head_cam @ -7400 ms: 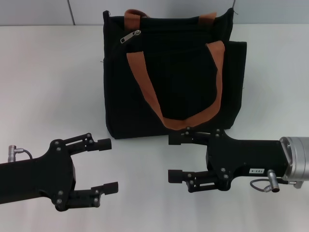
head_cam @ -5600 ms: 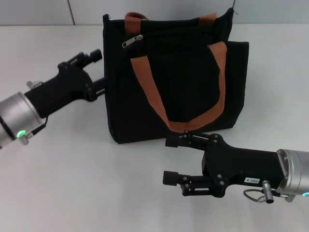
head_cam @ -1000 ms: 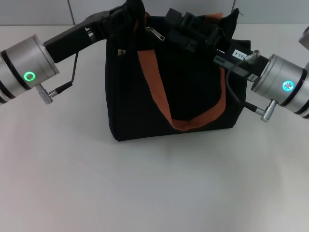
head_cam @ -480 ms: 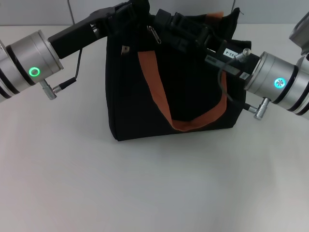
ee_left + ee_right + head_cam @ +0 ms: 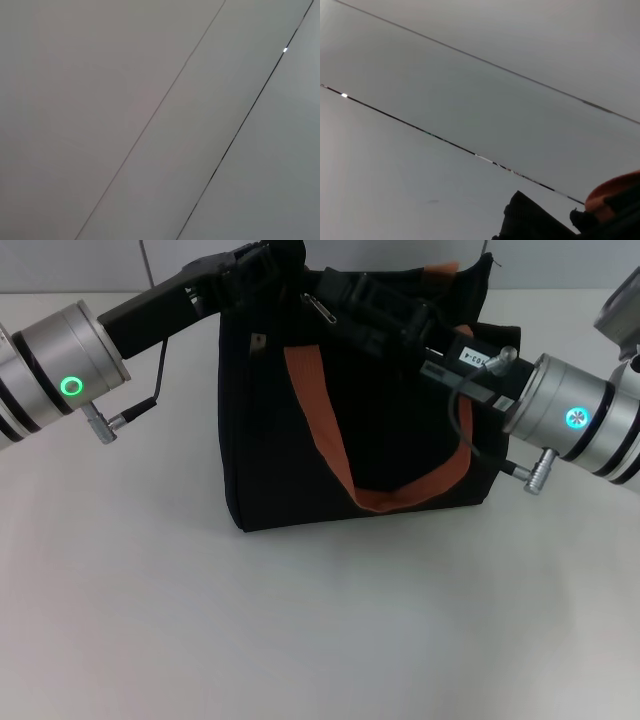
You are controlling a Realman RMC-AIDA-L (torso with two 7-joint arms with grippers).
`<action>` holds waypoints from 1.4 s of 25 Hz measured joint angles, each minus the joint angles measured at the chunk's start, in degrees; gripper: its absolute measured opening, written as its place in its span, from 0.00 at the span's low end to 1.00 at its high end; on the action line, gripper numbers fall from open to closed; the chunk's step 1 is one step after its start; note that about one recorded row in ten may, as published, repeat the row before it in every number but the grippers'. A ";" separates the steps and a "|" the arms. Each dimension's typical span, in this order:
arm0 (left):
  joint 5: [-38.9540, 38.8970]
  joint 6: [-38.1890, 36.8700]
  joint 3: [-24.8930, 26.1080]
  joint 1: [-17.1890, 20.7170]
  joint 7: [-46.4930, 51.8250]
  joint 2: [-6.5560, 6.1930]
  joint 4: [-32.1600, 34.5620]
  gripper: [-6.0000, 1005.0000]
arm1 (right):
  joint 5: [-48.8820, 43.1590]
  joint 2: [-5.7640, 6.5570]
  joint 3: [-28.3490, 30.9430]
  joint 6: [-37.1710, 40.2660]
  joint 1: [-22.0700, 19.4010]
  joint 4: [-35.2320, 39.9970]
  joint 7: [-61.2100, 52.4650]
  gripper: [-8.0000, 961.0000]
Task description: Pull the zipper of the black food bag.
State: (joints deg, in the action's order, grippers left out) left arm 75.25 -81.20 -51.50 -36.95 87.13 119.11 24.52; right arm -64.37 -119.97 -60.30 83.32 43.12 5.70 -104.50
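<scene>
I am reaching my right gripper (image 5: 335,295) in from the right along the top edge of the large boxy black fabric food bag (image 5: 390,430), and its black fingers are sitting right at the small silver metal zipper pull (image 5: 318,308), which is lying slanted on the bag's top left part. My fingers are blending into the dark cloth, so I cannot tell how far apart they are standing or whether they are pinching the pull or only touching it. My left gripper (image 5: 270,260) is coming in from the left and pressing against the bag's upper left corner, beside the far orange-brown webbing strap handle (image 5: 445,272); whether it is clamping the fabric I cannot tell either.

The bag is standing upright at the far middle of the pale grey table (image 5: 300,630), with its near orange-brown strap (image 5: 330,440) hanging in a loop down the front face. Open tabletop is lying on the near side of the bag and to both sides under my arms. My left wrist camera is showing only pale panels with thin seams; my right wrist camera is showing the same panels, plus a dark shape and a bit of orange strap (image 5: 615,192) at one corner.
</scene>
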 joint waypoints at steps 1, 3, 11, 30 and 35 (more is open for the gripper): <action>-0.01 0.00 -0.01 -0.07 -0.11 0.03 0.00 0.04 | 0.00 0.00 0.00 0.00 0.05 0.00 0.00 0.78; -0.01 0.00 -0.01 -0.07 -0.11 0.03 0.00 0.04 | 0.02 0.00 0.00 0.00 0.09 0.00 0.00 0.77; -0.06 -0.01 -0.01 -0.22 -0.13 0.07 -0.13 0.04 | -0.53 0.00 0.20 -0.47 0.65 -0.20 0.92 0.72; -0.16 -0.06 0.00 -0.56 -0.28 0.07 -0.45 0.04 | -0.54 0.00 0.10 -3.25 1.35 -0.49 1.30 0.22; -0.20 -0.02 0.12 -0.58 -0.83 0.07 -0.54 0.04 | -0.54 0.00 0.09 -3.41 1.35 -0.51 1.13 0.05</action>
State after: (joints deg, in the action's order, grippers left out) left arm 75.05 -81.22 -51.38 -37.53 86.30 119.18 23.98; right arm -64.91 -119.97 -60.20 79.91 44.47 5.18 -103.37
